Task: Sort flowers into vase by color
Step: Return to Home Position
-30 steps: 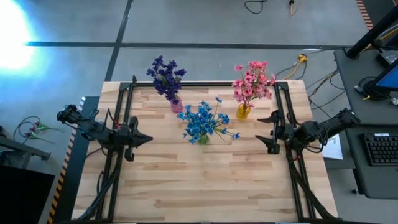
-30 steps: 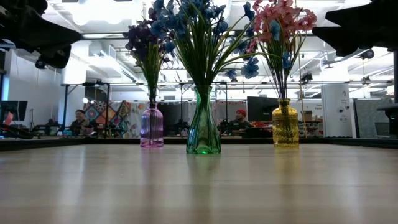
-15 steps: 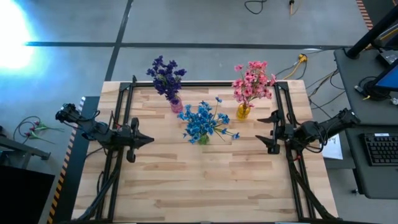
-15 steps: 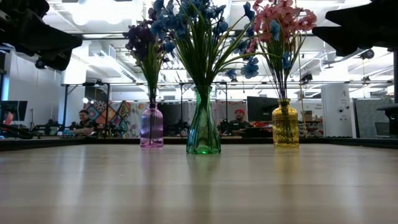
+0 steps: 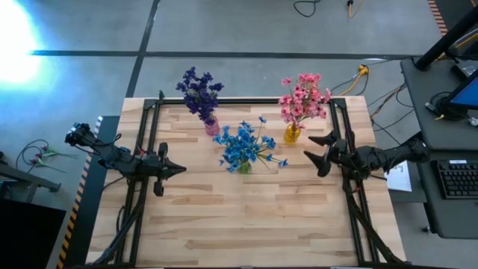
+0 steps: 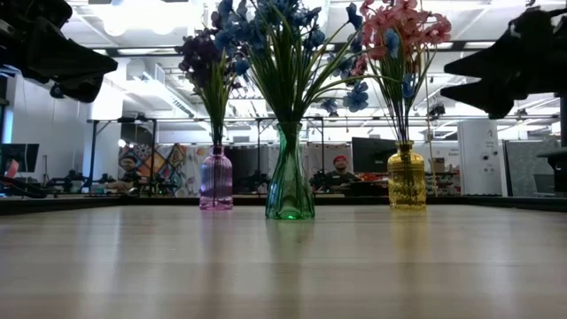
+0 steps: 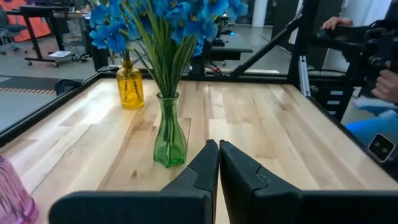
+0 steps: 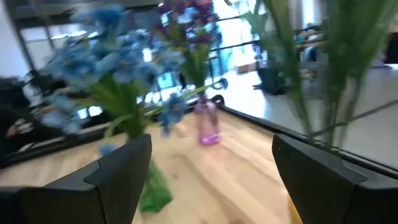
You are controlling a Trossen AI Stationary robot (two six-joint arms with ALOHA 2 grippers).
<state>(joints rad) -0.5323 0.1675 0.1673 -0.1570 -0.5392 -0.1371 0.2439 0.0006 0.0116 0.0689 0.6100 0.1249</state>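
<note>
Pale wooden planks make up the table (image 5: 246, 217), and on its far half the flowers stand sorted in three glass vases. The purple flowers (image 5: 199, 93) rise from the violet vase (image 6: 216, 180) at the far left. The pink flowers (image 5: 302, 97) fill the yellow vase (image 6: 407, 179) at the far right. The blue flowers (image 5: 243, 146) spread from the green vase (image 6: 290, 186), which sits between the two and a little nearer the table's middle. All three vases are upright and apart from one another. The left gripper (image 5: 180, 170) hangs above the table's left side, its arm stretched low and nearly level from beyond the left edge, pointing across toward the green vase. Its fingers (image 7: 208, 163) are pressed together with nothing between them. The right gripper (image 5: 312, 154) hangs above the right side, near the yellow vase but not touching it. Its arm reaches in from beyond the right edge and is turned slightly toward the far side. Its fingers (image 8: 121, 171) are spread wide and hold nothing. From table height both arms show only as dark shapes high at either side, clear of the blossoms. Black frame rails (image 5: 142, 149) run along the table's left and right sides. Off its right edge lies a keyboard (image 5: 457, 179) on a desk, and grey floor (image 5: 246, 30) surrounds the table.
</note>
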